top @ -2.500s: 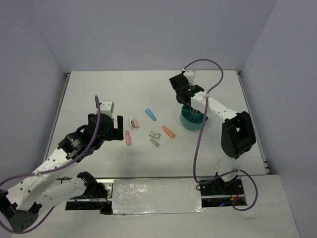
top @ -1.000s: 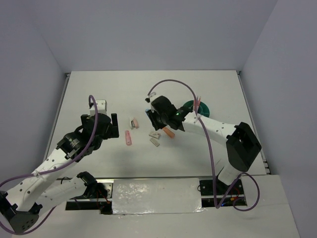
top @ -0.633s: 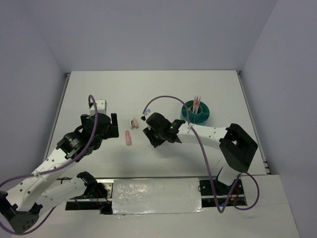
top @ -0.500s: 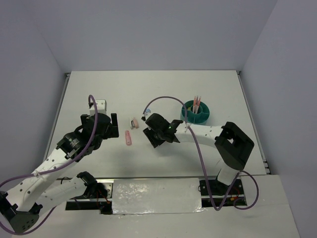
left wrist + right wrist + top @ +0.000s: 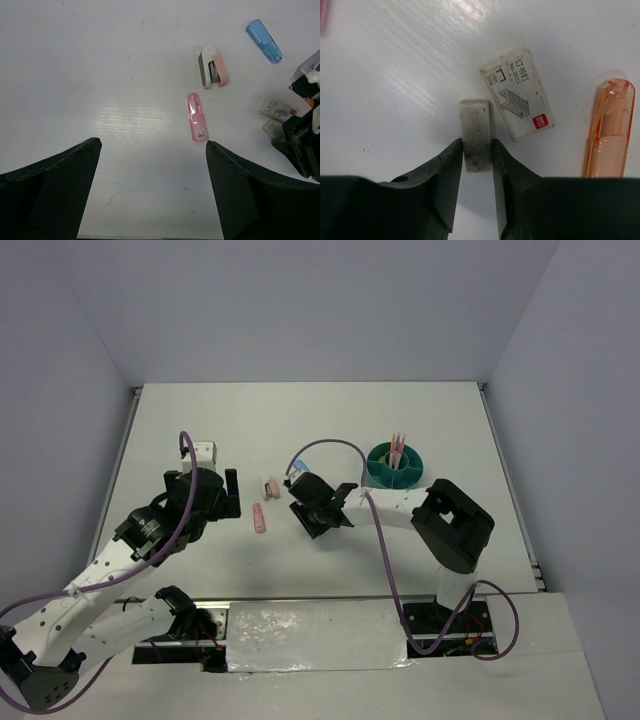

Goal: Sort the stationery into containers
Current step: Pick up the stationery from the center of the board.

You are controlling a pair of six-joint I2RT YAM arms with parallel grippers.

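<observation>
Right claw (image 5: 477, 146): pinching, it seems, the near end of the white-grey block (image 5: 476, 131), which lies flat on the table.
Orange piece (image 5: 610, 125): lower end hidden behind a finger.
Left claw (image 5: 152, 144): spread wide, with the pink piece (image 5: 196, 117) lying ahead.
Teal cup (image 5: 374, 470): well apart to the right, compartments unreadable.

the white ribbed tabletop (image 5: 390, 85) shines softly. the eraser (image 5: 476, 135) looks dull and speckled. the orange piece (image 5: 610, 131) is shiny clear plastic.

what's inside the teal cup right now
Thin pinkish pens stand upright in the teal cup. Its walls hide the compartment floors in the top view, so smaller pieces cannot be ruled out.
</observation>
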